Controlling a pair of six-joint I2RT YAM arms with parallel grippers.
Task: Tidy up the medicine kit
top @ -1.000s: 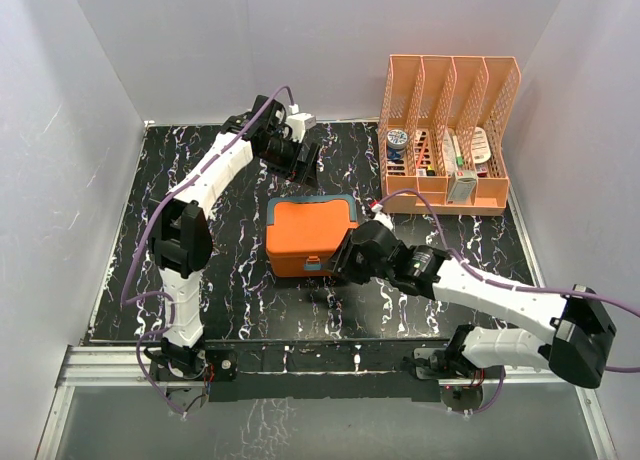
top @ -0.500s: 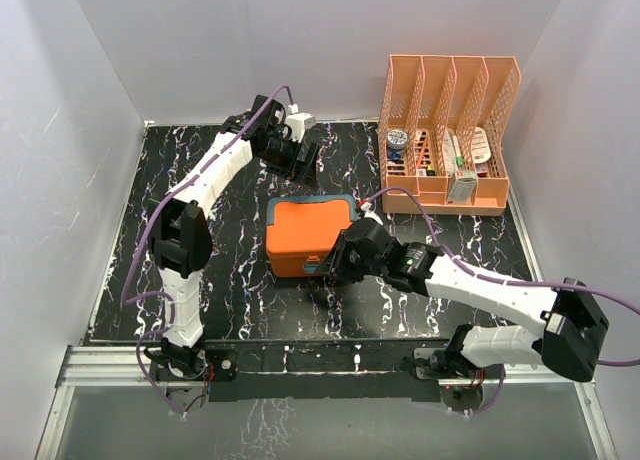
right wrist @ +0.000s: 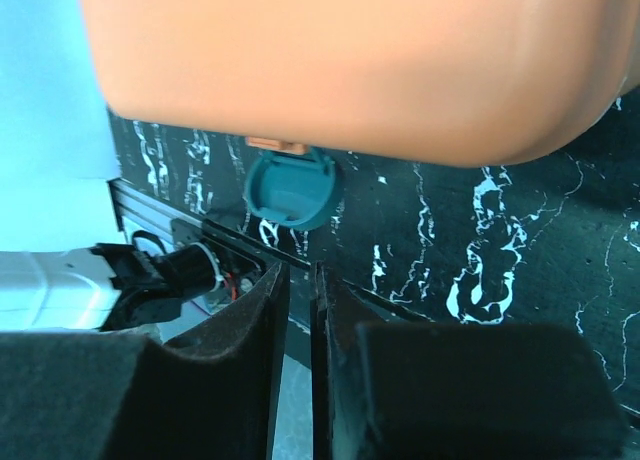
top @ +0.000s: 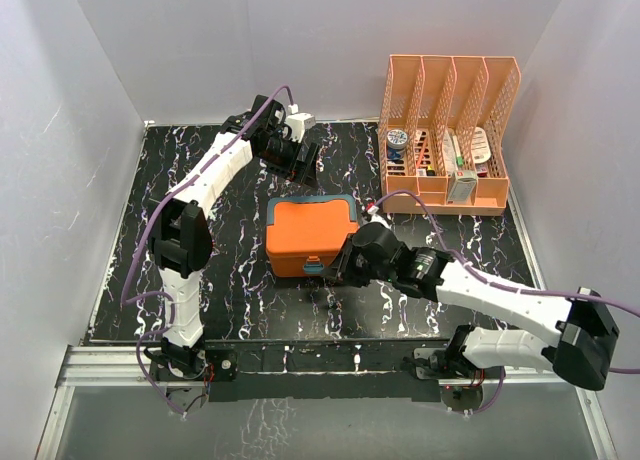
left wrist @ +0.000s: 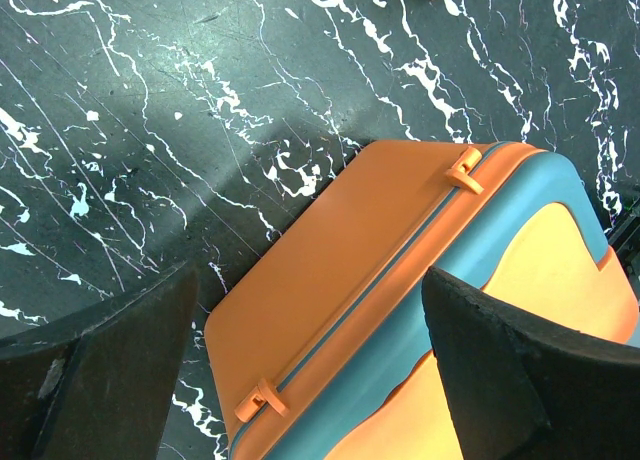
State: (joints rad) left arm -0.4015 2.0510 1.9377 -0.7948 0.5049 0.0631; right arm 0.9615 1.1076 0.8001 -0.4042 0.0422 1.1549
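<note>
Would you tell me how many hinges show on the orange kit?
2, along the back seam of the kit, left wrist view: one hinge upper right, the other hinge lower left.

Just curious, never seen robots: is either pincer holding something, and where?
Nothing held. Left pincer is open above the medicine kit; right pincer is shut, empty, near its latch.

Left arm (top: 215,170) reaches far forward, its jaws spread wide; right arm (top: 490,292) stretches low leftward, jaws seemingly almost closed.
</note>
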